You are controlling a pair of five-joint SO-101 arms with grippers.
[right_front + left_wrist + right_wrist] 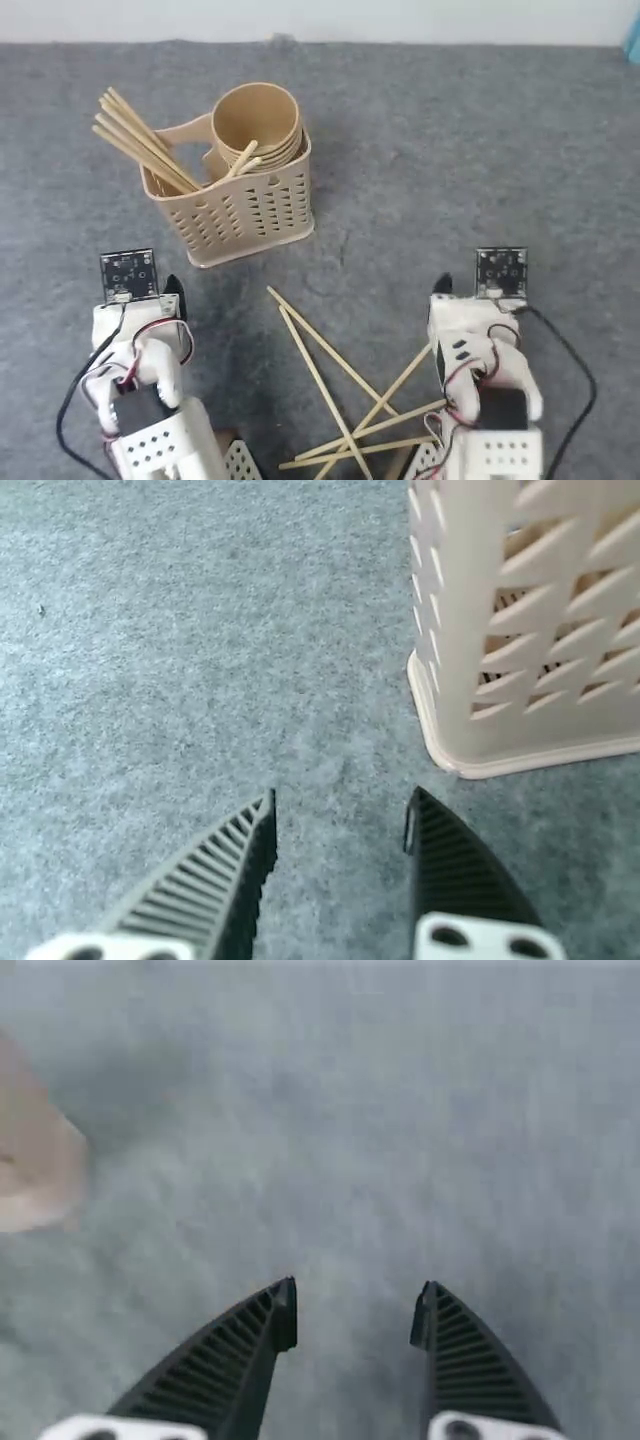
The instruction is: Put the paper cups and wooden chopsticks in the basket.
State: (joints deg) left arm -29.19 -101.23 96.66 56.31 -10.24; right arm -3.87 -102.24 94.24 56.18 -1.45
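A beige slotted basket [243, 213] stands at the back left of the grey mat, holding stacked paper cups [256, 124] and a bundle of wooden chopsticks [140, 140] leaning out to the left. Several more loose chopsticks [345, 395] lie crossed on the mat at the front, between the two arms. My left gripper [340, 815] is open and empty over bare mat, just short of the basket's corner [520, 630]. My right gripper [355, 1305] is open and empty above the mat, with the basket [35, 1175] a blur off to its side.
The left arm [140, 375] sits at the front left and the right arm [485, 375] at the front right. Grey mat [450, 150] covers the whole table, with bare room right of the basket.
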